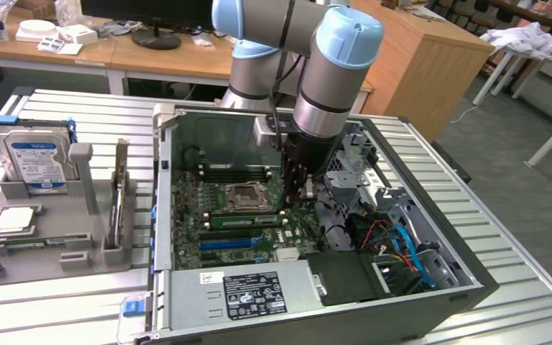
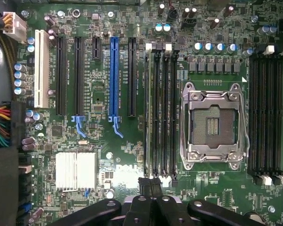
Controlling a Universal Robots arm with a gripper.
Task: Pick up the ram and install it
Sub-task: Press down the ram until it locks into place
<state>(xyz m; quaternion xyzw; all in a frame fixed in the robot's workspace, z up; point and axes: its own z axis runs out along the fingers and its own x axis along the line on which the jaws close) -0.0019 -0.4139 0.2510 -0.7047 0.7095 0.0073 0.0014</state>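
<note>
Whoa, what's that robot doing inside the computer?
A robot arm is reaching into an open computer case on the table. Its gripper is shut and sits just over the memory slots beside the empty processor socket. A green ram stick looks to be in one of those slots already; I cannot tell if the gripper touches it.

A ribbed, silver metal tabletop is seen carrying two large things. An open computer case is laid on its side across the middle and the exterior view's right. A grey moulded holder is set flat just beside it, on the exterior view's left. A small blue piece is seen at the case's near corner, by the tabletop's front edge.
</note>
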